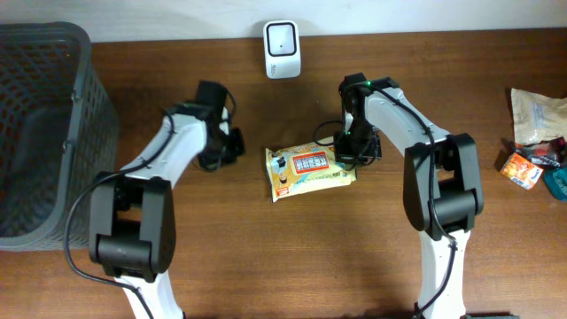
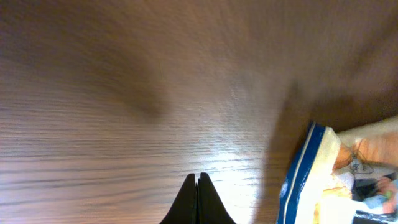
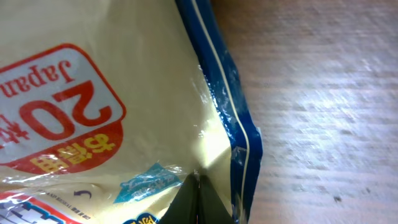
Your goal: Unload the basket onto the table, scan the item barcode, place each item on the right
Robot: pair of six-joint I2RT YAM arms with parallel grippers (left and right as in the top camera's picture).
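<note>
Clearly the scan has not happened yet: the snack packet (image 1: 310, 170) lies flat on the counter (image 1: 266, 266), label side up, well short of the white scanner (image 1: 282, 49) that stands at the far edge. What remains, as a judgement, is to get a firm hold of the packet, lift it, and turn its barcode toward the scanner window; no barcode can be made out from these views.

The right claw (image 1: 354, 151) is clenched, its tips meeting on the packet's film just inside the blue-bordered right edge. Whether any film is actually pinched between them cannot be told. That arm reaches forward from its base and bends down steeply over the packet's right end.

The left claw (image 1: 232, 146) is also clenched and holds nothing, hanging low over bare wood just beside the packet's left edge without touching it. Its arm is folded forward and angled inward toward the packet.
</note>
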